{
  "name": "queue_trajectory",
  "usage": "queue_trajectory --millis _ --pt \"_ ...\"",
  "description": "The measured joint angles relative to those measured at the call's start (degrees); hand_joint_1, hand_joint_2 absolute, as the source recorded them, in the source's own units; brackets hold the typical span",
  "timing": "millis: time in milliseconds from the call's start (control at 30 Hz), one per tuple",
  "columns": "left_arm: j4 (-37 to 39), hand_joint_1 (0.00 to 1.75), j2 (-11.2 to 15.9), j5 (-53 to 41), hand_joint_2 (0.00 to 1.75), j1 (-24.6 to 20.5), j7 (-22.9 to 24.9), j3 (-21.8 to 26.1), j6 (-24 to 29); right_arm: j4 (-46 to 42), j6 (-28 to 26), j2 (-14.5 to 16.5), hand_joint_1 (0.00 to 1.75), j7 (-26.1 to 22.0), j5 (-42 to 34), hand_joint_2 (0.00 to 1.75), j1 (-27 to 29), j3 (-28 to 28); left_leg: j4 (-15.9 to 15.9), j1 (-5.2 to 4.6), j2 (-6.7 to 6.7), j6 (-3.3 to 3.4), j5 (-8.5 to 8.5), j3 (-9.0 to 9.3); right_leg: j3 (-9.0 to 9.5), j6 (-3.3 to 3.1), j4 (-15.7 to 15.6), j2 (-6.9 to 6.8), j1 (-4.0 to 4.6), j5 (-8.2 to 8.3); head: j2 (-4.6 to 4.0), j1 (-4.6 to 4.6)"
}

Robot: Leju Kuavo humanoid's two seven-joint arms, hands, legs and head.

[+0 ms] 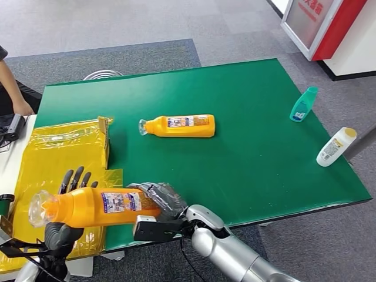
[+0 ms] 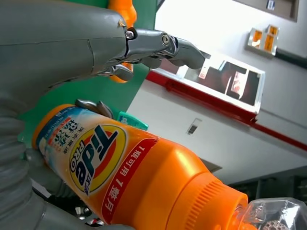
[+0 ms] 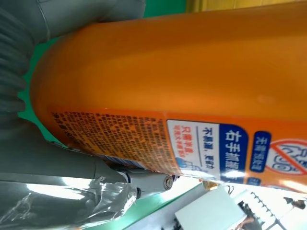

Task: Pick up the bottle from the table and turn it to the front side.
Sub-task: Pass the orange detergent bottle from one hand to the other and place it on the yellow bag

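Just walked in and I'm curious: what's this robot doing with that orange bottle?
It holds one orange bottle off the green table, lying sideways between both hands: the left robot hand near the neck, the right robot hand at the base. A second orange bottle lies on the table, with a teal bottle and a white bottle farther right.

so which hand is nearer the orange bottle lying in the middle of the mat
Right. The right hand sits just below the lying orange bottle, gripping the base of the held bottle; the left hand is farther off at the neck end.
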Motion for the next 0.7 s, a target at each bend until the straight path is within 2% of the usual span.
queue_trajectory --millis 400,700 --pt "0.44 0.00 1.38 1.33 1.75 -3.81 -0.43 -8.41 -2.75 2.73 -0.15 1.56 1.75 -0.45 0.51 1.75 -0.76 0.56 0.00 -0.01 0.00 0.02 0.03 -0.03 -0.01 -0.02 0.00 0.00 -0.01 0.03 0.01 0.01" --pt "2.58 0.00 5.51 -2.60 1.75 -6.87 -4.44 -14.33 -4.08 6.34 -0.10 2.14 1.75 -0.09 -0.15 1.75 -3.22 0.86 0.00 0.00 0.00 0.03 0.05 -0.03 0.00 -0.03 0.01 0.00 0.00 0.04 -0.01 0.01"
